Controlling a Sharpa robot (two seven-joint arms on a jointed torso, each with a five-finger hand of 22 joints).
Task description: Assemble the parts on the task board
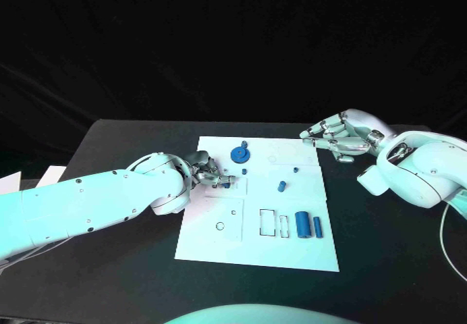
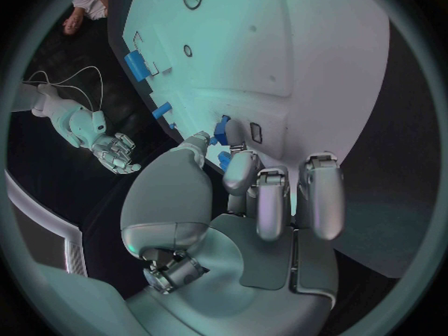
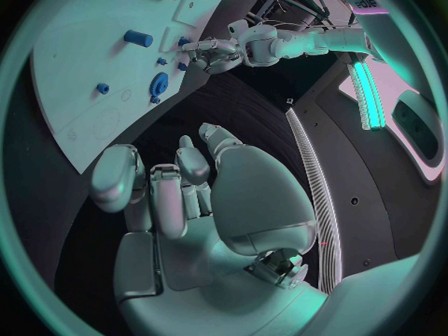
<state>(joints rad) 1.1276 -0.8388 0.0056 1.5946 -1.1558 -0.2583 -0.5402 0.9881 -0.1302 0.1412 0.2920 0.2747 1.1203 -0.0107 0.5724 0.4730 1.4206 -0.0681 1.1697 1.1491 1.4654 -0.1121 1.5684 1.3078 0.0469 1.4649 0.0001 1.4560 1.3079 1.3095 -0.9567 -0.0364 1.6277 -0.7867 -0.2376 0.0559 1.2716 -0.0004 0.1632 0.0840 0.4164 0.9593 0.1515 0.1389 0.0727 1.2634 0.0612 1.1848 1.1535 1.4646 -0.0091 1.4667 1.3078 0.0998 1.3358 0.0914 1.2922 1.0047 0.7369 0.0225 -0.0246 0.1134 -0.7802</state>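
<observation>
The task board (image 1: 255, 253) lies flat in the middle of the black bench (image 1: 127, 270), a white plate with outlined slots and small holes, and blue parts are scattered over it. The left hand (image 1: 206, 172) hovers over the board's left-centre and pinches a small blue part (image 1: 225, 180) between its fingertips; the left wrist view shows that piece (image 2: 222, 131) held above the board's surface beside a small rectangular outline. The right hand (image 1: 341, 138) hangs off the board's far right corner above the bench, fingers loosely apart and holding nothing. The step in hand looks like seating the pinched piece in its recess. To do it well, the left hand should probably square the part with the outline before pressing, lower it straight down rather than at a slant, and let go only once it sits flush, since a small piece held only at the fingertips could twist or tip. It is not yet in its slot. On the board, a blue gear (image 1: 239, 155) sits near the far edge, a short blue peg (image 1: 281, 185) stands near the centre, and two blue cylinders (image 1: 303, 224) lie side by side to the right of a pair of empty rectangular outlines, so much assembly seems left.
</observation>
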